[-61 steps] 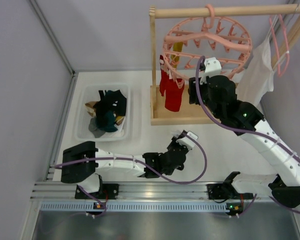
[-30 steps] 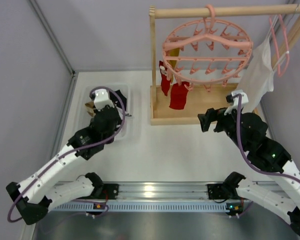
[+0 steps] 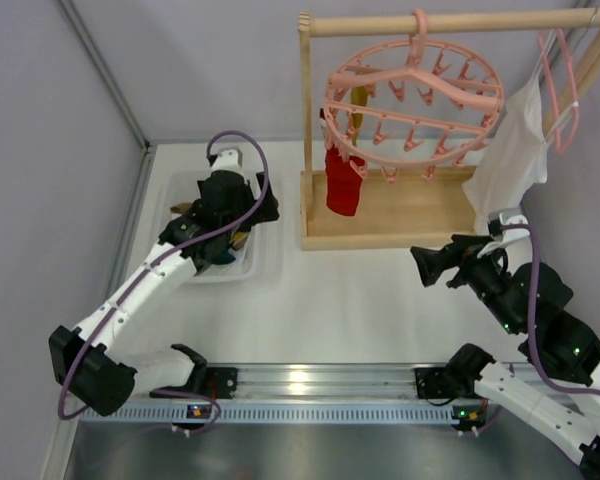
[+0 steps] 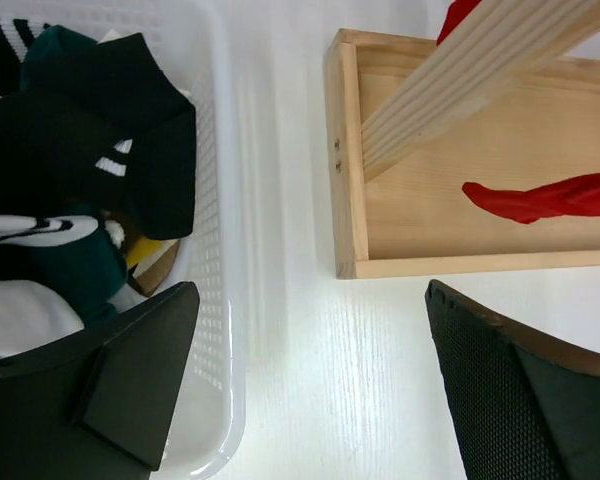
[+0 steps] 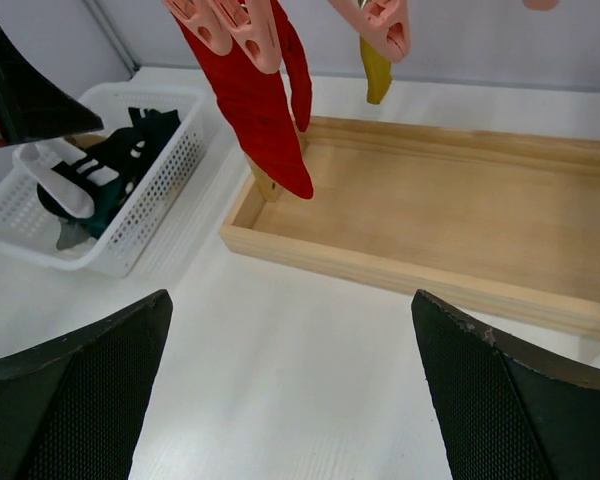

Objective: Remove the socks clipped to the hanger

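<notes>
Left pincer (image 3: 248, 208) has shifted farther along the basket (image 3: 257, 262) and its jaws have spread; right pincer (image 3: 432, 266) has backed off from the rack.
Both pincers stand wide apart, gripping nothing. Hanger (image 3: 412, 70), a round pink plastic ring with spokes and dangling pegs, hangs by its hook from the wooden rail (image 3: 460, 20) and sits tilted differently from a second ago. Still pegged to it: a limp red sock (image 3: 342, 190) and a mustard sock (image 3: 357, 100). Left wrist view shows the basket's perforated white wall (image 4: 220, 330) and the heap inside: black socks with white stripes (image 4: 90, 140), plus teal. Right wrist view shows the pegs biting the red sock (image 5: 255, 110) above the smooth pine tray (image 5: 430, 210) on the white bench (image 5: 280, 340).
</notes>
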Motion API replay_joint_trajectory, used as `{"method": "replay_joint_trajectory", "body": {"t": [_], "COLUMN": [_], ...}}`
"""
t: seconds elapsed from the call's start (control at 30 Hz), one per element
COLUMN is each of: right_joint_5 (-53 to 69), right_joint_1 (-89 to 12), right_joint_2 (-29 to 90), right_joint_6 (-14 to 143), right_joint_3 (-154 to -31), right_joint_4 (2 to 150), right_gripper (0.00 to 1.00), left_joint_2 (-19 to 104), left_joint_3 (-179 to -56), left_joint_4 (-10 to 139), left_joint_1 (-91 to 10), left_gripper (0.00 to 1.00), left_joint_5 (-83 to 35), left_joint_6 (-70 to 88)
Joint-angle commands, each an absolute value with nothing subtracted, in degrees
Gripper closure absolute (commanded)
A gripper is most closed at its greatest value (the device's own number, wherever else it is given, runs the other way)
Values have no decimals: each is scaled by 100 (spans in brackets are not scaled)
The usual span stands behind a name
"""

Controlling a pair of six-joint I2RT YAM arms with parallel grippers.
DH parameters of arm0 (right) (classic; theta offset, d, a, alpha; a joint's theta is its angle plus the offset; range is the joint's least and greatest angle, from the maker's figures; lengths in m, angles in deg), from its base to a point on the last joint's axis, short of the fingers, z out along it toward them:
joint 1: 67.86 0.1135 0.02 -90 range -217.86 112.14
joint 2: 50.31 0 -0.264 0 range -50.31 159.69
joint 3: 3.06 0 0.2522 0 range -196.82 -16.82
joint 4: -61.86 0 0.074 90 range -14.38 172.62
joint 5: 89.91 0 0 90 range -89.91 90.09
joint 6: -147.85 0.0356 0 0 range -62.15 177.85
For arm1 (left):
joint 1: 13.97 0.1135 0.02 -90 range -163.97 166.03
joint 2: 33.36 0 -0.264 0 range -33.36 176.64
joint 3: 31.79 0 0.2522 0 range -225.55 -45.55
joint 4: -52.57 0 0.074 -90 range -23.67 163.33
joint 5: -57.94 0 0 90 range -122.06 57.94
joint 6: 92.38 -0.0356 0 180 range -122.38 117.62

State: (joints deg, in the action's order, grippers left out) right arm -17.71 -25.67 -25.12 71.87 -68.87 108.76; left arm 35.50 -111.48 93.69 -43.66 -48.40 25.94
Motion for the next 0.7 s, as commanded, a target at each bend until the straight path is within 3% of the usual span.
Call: {"method": "replay_joint_trajectory", "body": {"t": [0.0,0.13,0.27,0.43,0.67], "right_joint_5": [-1678,-1486,-652,254,554], "right_joint_1": [-2629,-2629,-2629,-2629,-2629], "right_joint_2": [-2728,-2834,-2895,-2957,-3071], "right_joint_6": [7315,7236,7104,6946,6840], "right_joint_3": [-6929,-6956,-6859,-6868,-6824], "right_joint_4": [10980,11042,10832,10717,10638], "right_gripper": [0,0,1,1,1], "left_joint_2": [3520,3125,3246,4274,5329], "left_joint_3": [-10946,-9892,-8845,-8958,-9476], "left_joint_4": [8648,6314,3696,2934,2310], "left_joint_1": [-4324,-4341,-4333,-4324,-4324], "left_gripper": [2,2,2,2,2], "left_joint_5": [-4583,-2244,-1467,-1062,-807], "left_joint_6": [2435,1848,1486,1222,1204]}}
